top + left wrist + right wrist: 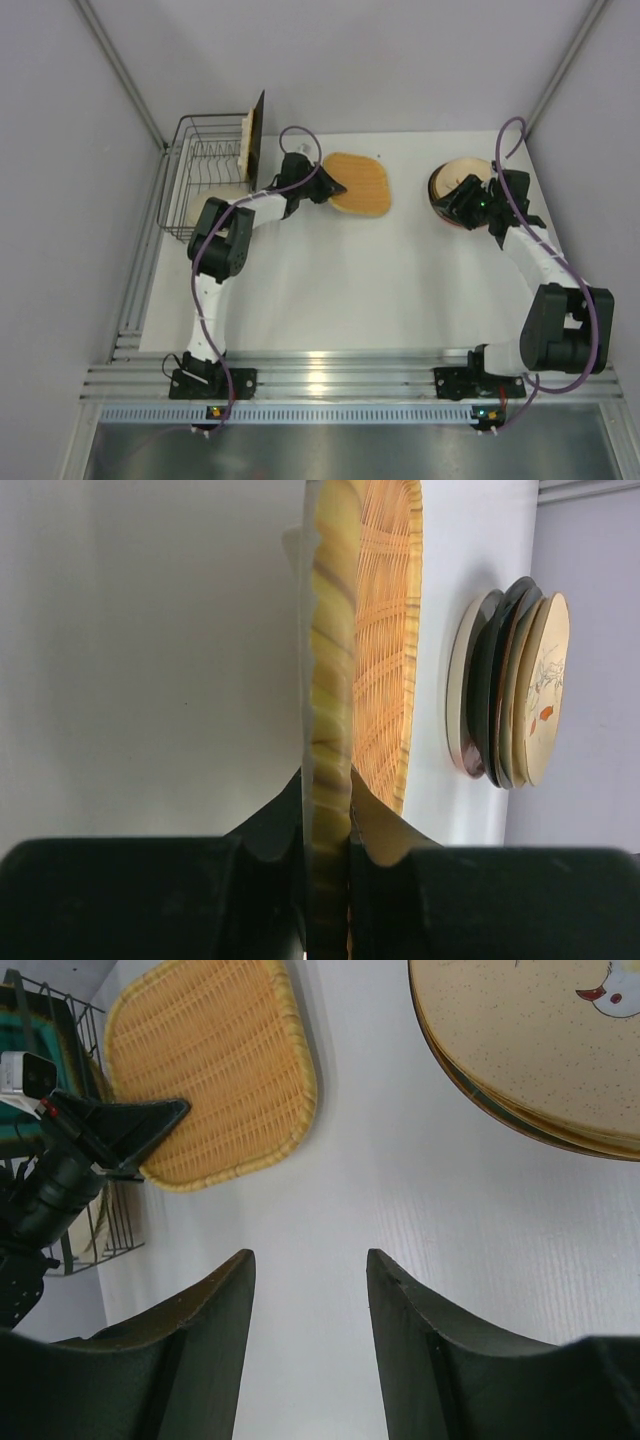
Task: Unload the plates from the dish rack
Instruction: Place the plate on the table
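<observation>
While the left pincer (333,187) grips it, the woven plate (364,184) extends rightward.

Right fingers (200,1360) gape empty; woven plate (215,1060) and cream plate (540,1050) lie beyond.

One dish rack (172,195) is standing at the far left, holding two upright plates (257,135). One woven plate (360,185) is showing mid-table. At the far right, one stack (510,690) is showing about five plates, their edges hard to separate. Two arms (222,245) are reaching in.
</observation>
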Controlling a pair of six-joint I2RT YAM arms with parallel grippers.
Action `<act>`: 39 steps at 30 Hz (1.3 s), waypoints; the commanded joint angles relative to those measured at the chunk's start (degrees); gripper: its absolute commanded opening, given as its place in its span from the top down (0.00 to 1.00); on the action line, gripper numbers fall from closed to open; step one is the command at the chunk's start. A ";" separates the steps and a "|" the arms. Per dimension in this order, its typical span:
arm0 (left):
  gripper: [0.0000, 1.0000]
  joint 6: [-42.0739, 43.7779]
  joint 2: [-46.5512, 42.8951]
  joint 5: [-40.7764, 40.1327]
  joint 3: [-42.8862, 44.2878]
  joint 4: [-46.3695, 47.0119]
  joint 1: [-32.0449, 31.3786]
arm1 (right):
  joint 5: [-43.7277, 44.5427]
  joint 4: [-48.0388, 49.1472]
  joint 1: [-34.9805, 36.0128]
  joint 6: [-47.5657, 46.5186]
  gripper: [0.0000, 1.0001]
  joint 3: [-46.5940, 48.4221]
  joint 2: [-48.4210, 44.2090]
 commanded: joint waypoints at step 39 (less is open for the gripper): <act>0.09 33.62 -28.86 -37.95 9.31 -31.64 -1.01 | -1.73 4.55 -0.23 0.82 0.52 0.51 2.74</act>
